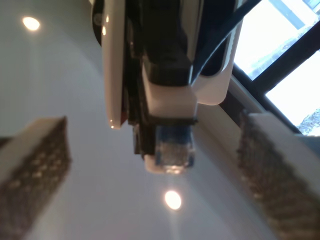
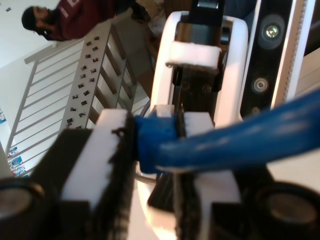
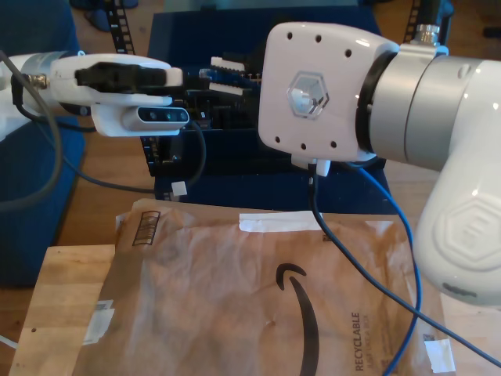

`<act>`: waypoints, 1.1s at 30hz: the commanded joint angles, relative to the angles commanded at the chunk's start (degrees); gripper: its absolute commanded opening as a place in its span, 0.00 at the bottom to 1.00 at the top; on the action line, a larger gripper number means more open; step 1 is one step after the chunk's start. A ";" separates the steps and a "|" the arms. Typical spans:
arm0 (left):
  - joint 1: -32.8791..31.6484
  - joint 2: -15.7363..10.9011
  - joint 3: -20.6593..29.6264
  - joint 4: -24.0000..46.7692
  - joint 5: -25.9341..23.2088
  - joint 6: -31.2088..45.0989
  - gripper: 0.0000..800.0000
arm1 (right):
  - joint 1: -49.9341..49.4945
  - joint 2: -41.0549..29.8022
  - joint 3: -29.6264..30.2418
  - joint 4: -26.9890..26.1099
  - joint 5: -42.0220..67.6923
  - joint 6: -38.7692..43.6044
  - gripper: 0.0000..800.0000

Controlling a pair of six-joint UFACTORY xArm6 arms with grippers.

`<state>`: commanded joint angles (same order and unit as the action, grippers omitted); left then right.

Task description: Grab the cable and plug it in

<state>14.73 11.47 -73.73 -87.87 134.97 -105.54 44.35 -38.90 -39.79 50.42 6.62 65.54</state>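
The cable (image 2: 240,137) is bright blue, and my second gripper (image 2: 155,145) is shut on its boot, with white and black pads (image 2: 107,150) on either side. From the first wrist view that same gripper (image 1: 167,117) holds the translucent blue plug (image 1: 174,150), which points toward the camera. My first gripper (image 1: 152,125) is open, its ribbed fingers (image 1: 35,170) spread wide to both sides of the plug and clear of it. In the exterior view the cable (image 3: 409,258) hangs down from behind the large arm (image 3: 376,102) at the exterior view's right.
An arm (image 3: 117,78) reaches in from the exterior view's left, carrying a camera. A brown paper envelope (image 3: 258,298) lies on the wooden table (image 3: 63,313), with a black cable (image 3: 352,258) over it. A dark blue box (image 3: 235,149) stands behind. A person (image 2: 65,20) stands by a railing (image 2: 75,95).
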 joint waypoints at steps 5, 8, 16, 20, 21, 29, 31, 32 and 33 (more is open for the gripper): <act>4.31 -0.88 -3.25 0.70 -4.31 0.26 1.00 | -0.35 1.23 0.09 -0.09 -0.09 0.35 0.01; 8.88 -1.05 -6.68 6.68 -7.47 1.58 1.00 | -2.46 3.52 0.26 -0.53 -0.70 0.35 0.01; 14.51 -3.16 -8.09 33.14 -9.67 14.59 1.00 | -11.69 7.91 3.96 -6.86 -9.67 0.26 0.00; 22.07 -4.75 -5.45 40.79 -9.85 17.41 1.00 | -11.69 8.62 7.91 -9.67 -16.79 0.18 0.00; 23.47 -5.36 -4.92 42.81 -9.85 18.11 1.00 | -11.69 8.79 8.97 -10.11 -18.46 0.18 0.00; 30.51 -12.31 5.01 64.00 -10.73 32.26 1.00 | -11.69 9.58 15.03 -11.52 -30.86 -0.44 0.00; 33.23 -14.15 9.32 67.60 -13.10 36.84 1.00 | -11.60 9.85 16.09 -11.34 -34.81 -1.14 0.00; 34.90 -15.30 11.52 69.01 -14.42 39.56 1.00 | -11.60 10.46 16.79 -11.34 -37.01 -1.76 0.00; 36.40 -16.53 13.54 69.89 -15.74 42.20 1.00 | -11.69 11.52 17.32 -11.25 -39.12 -2.55 0.00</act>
<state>51.12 -5.05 -60.19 -17.98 119.23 -63.34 32.66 -27.38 -22.47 39.16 -32.51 62.99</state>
